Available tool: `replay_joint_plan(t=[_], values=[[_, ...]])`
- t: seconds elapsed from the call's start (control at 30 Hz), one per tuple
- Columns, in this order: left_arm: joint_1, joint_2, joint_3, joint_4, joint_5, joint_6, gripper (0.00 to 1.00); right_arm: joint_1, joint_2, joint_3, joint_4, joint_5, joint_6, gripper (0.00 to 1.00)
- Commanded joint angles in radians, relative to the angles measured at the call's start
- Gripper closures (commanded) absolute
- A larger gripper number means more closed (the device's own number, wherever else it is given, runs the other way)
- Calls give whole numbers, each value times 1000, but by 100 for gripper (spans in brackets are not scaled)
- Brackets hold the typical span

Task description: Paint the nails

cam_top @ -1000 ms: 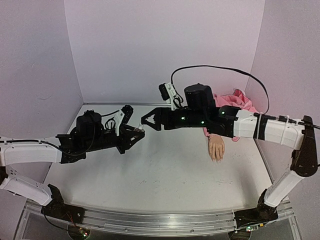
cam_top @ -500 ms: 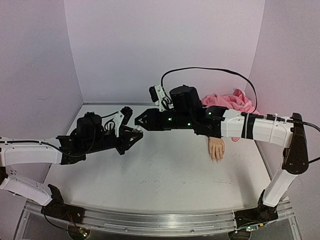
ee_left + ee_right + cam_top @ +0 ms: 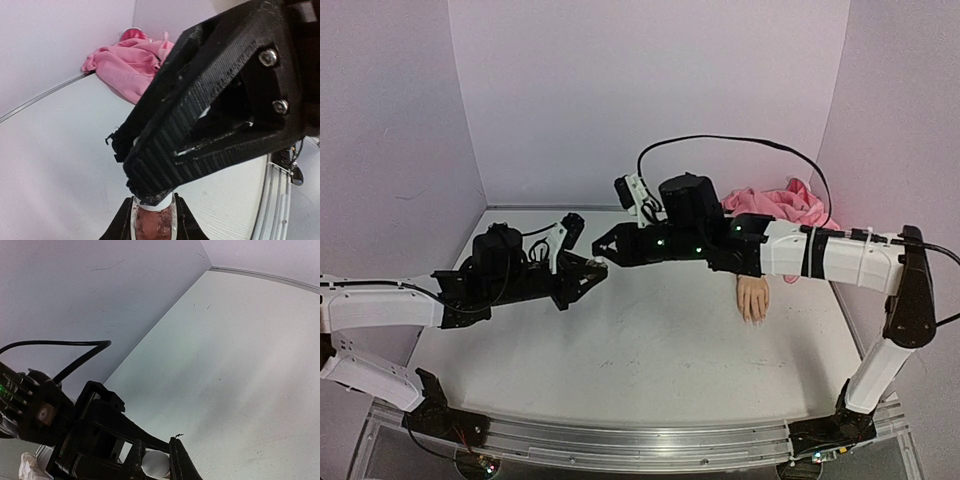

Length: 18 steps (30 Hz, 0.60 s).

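**Two Grippers Met Over Polish Bottle; Nails Lay Well Apart**

The left gripper [image 3: 592,270] was seen held above the middle of the white table [image 3: 660,350], its fingers clamped on a small polish bottle [image 3: 152,226] of pinkish contents, which was kept on its side between them. The right gripper [image 3: 603,247] was reached across from the right side of the table, and its ribbed black fingers [image 3: 165,150] were closed on the bottle's white cap [image 3: 155,463]. In the right wrist view the rounded cap was pinched between the two fingertips, with the left gripper's black frame directly beneath. In the left wrist view the cap was largely covered by the right gripper's tips, so that only a pale rim could be made out above the glass.

The nails [image 3: 754,317] were found at the right side of the table, on the fingertips of a flesh-coloured mannequin hand [image 3: 753,295] that was laid flat with its fingers pointed toward the near edge. They were too small for any detail to be told. The hand was partly overhung by the right arm, and a crumpled pink garment [image 3: 780,203] was heaped behind it in the far right corner. The hand was well apart from both grippers and was touched by neither.
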Motion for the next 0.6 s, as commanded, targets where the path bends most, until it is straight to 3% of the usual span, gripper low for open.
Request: replay_joint_plan(t=[0.0, 0.07, 0.1, 0.2, 0.37, 0.5, 0.57], values=[[1, -4, 73, 50, 449, 11, 100, -36, -107, -60, 108, -441, -245, 100], [3, 17, 102, 50, 752, 18, 100, -41, -137, -107, 155, -971, -412, 100], [2, 27, 118, 51, 878, 14, 100, -41, -144, -117, 158, -1115, -444, 100], [7, 38, 145, 51, 952, -13, 100, -42, -149, -118, 133, -1145, -446, 100], [7, 8, 140, 53, 746, 22, 100, -43, -170, -150, 122, -1014, -473, 100], [4, -23, 110, 53, 506, 53, 100, -42, -219, -159, 109, -635, -424, 67], [1, -41, 84, 49, 333, 73, 100, -42, -240, -163, 96, -457, -379, 40]])
